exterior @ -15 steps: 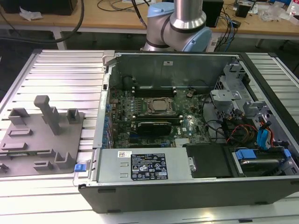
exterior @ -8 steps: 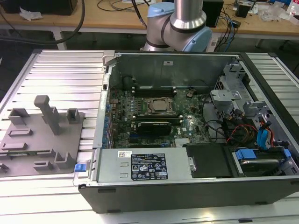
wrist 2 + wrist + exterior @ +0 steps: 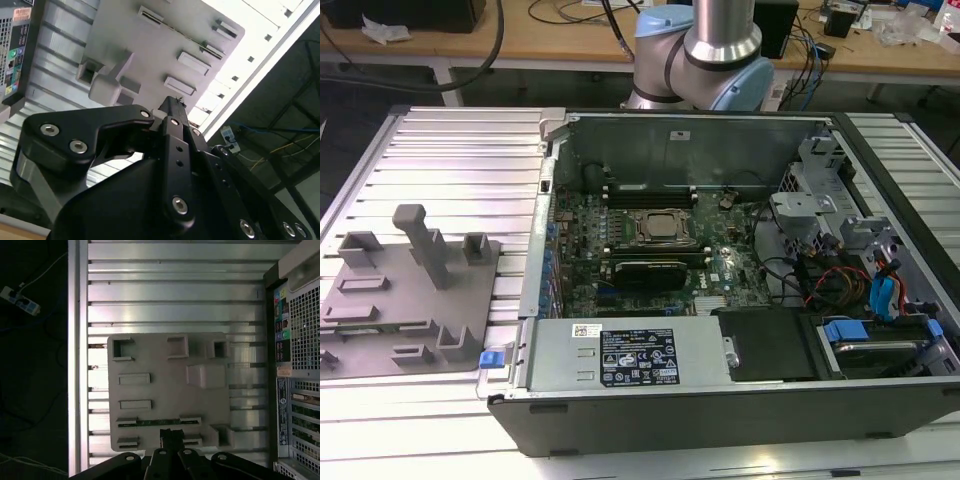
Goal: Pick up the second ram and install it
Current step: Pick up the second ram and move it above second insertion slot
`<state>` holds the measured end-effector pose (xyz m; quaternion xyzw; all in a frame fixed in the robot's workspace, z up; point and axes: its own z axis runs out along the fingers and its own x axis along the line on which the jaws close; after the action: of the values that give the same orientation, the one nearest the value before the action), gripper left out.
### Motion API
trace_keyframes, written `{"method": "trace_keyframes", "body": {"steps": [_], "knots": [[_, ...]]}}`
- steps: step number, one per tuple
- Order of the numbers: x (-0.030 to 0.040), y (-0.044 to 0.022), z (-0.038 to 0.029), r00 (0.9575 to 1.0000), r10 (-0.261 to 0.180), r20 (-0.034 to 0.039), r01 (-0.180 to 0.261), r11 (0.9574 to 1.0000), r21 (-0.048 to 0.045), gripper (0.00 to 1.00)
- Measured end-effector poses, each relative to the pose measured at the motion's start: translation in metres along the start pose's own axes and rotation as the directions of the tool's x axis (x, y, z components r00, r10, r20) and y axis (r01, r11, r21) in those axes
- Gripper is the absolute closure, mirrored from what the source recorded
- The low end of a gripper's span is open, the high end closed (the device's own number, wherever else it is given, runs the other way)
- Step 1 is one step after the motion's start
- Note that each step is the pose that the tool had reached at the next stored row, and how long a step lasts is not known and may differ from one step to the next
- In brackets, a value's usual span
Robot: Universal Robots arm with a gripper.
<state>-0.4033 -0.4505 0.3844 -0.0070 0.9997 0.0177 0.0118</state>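
While the black hand, tips pinched together and empty, hovers above, the long green ram stick lies along an edge of the grey plastic tray (nine o'clock from the open black computer case, exterior view).

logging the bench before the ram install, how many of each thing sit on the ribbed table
grey plastic tray: 1
green ram stick, held on edge in the tray: 1
open computer case: 1
total: 3
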Motion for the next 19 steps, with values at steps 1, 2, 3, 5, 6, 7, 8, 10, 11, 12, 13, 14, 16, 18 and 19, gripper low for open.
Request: {"method": "trace_keyframes", "body": {"steps": [1,2,3,5,6,7,8,10,11,12,13,14,16,18,19], "knots": [[0.0000,0.0000,0.0000,0.9996,-0.027,-0.0010,0.027,0.9996,-0.0007,0.89],[0.0000,0.0000,0.0000,0.9990,-0.044,-0.0015,0.044,0.9990,-0.0011,0.89],[0.0000,0.0000,0.0000,0.9976,-0.069,-0.0024,0.069,0.9976,-0.0017,0.89],[0.0000,0.0000,0.0000,0.9877,-0.156,-0.0051,0.156,0.9877,-0.0042,0.89],[0.0000,0.0000,0.0000,0.9819,-0.189,-0.0062,0.189,0.9819,-0.0051,0.89],[0.0000,0.0000,0.0000,0.9753,-0.221,-0.0071,0.221,0.9753,-0.0062,0.89],[0.0000,0.0000,0.0000,0.9710,-0.239,-0.0077,0.239,0.9710,-0.0068,0.89],[0.0000,0.0000,0.0000,0.9583,-0.286,-0.0090,0.286,0.9583,-0.0083,0.89],[0.0000,0.0000,0.0000,0.9441,-0.329,-0.0103,0.329,0.9441,-0.0098,0.89],[0.0000,0.0000,0.0000,0.9338,-0.358,-0.0110,0.358,0.9338,-0.0108,0.89],[0.0000,0.0000,0.0000,0.9252,-0.379,-0.0116,0.379,0.9252,-0.0117,0.89],[0.0000,0.0000,0.0000,0.9193,-0.393,-0.0119,0.393,0.9193,-0.0123,0.89],[0.0000,0.0000,0.0000,0.9029,-0.430,-0.0128,0.429,0.9030,-0.0137,0.89],[0.0000,0.0000,0.0000,0.8702,-0.493,-0.0143,0.492,0.8703,-0.0163,0.89],[0.0000,0.0000,0.0000,0.8612,-0.508,-0.0146,0.508,0.8613,-0.0170,0.89]]}}
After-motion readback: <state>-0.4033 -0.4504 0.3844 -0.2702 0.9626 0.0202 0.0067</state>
